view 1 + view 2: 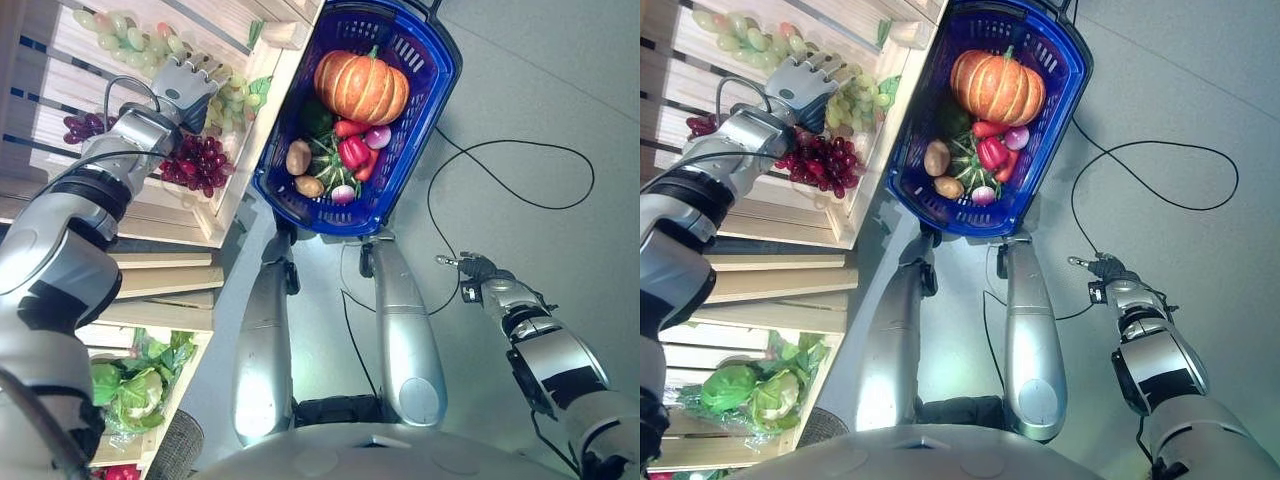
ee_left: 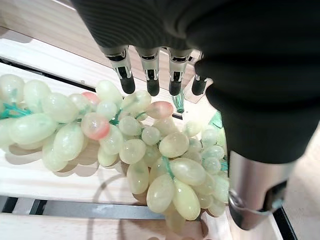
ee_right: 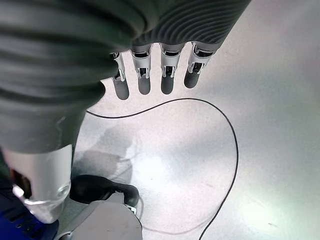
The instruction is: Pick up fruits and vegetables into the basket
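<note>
My left hand reaches into a wooden crate and hovers just over a bunch of green grapes, its fingers straight and open, nothing held. A red grape bunch lies next to the wrist. The blue basket stands on the floor to the crate's right, holding a pumpkin, a red pepper, potatoes and other small vegetables. My right hand hangs open over the bare floor at the right, apart from the basket.
A second green grape bunch and dark purple grapes lie farther left in the crate. A lower shelf holds leafy cabbages. Grey floor spreads to the right of the basket.
</note>
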You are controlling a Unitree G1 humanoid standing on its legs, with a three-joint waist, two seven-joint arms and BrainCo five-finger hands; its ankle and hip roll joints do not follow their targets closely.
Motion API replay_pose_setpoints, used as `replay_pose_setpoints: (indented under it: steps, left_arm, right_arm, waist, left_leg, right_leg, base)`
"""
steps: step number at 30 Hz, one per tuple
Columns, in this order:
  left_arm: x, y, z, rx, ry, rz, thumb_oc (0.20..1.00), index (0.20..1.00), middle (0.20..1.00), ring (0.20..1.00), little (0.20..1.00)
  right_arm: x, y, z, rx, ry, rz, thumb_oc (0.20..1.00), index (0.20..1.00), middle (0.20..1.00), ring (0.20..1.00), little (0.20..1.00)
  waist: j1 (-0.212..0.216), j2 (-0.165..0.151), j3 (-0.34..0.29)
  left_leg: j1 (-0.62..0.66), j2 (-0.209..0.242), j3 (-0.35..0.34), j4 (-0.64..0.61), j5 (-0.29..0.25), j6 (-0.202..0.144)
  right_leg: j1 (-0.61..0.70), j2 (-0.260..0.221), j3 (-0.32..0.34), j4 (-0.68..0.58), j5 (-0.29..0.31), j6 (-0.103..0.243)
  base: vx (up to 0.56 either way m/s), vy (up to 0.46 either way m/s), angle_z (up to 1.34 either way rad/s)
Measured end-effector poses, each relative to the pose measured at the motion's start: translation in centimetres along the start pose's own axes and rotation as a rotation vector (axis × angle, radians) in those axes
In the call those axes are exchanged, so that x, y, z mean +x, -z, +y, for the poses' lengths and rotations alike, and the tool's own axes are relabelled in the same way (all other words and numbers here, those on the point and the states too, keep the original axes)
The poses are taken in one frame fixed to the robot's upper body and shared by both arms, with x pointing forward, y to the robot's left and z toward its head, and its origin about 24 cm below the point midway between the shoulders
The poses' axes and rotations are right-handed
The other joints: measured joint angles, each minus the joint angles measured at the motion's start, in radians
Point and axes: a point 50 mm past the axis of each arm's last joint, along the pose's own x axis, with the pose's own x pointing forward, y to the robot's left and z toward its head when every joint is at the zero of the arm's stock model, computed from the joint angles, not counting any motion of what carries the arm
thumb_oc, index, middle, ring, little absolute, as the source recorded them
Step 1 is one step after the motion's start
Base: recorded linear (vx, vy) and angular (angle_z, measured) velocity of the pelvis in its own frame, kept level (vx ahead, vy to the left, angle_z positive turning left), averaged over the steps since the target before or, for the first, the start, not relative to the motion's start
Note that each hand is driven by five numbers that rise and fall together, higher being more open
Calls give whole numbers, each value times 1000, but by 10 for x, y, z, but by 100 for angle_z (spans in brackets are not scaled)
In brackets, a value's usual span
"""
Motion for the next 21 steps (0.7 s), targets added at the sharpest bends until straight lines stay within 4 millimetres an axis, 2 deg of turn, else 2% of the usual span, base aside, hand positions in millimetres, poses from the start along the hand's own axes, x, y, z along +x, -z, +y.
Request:
replay_pose_setpoints:
  steps: [7,14,21]
  left_arm:
    - [1,-3,-3,-11,-26,18,1000,1000,1000,1000,1000]
    - [3,3,2,-14,-76,56,1000,1000,1000,1000,1000]
    - [1,7,-1,76,-89,73,1000,1000,1000,1000,1000]
  right_arm:
    - [0,-6,1,-2,-4,-19,1000,1000,1000,1000,1000]
    - [0,-21,0,-3,7,-52,1000,1000,1000,1000,1000]
    - [0,-23,-1,-3,9,-57,1000,1000,1000,1000,1000]
  waist:
    - [-4,-3,-2]
    - [-4,-15,-3]
    - [-10,-17,-2]
  left_leg:
    - [-25,0,-6,16,-10,-5]
    - [-62,9,-3,36,-14,-3]
    - [-63,15,-4,37,-16,-8]
  right_leg:
    - [-18,0,-2,5,0,0]
    - [-49,10,0,6,1,-1]
    - [-50,16,1,5,1,-1]
  base:
    - [0,0,0]
    - [-1,1,-2]
    - [-1,0,-1]
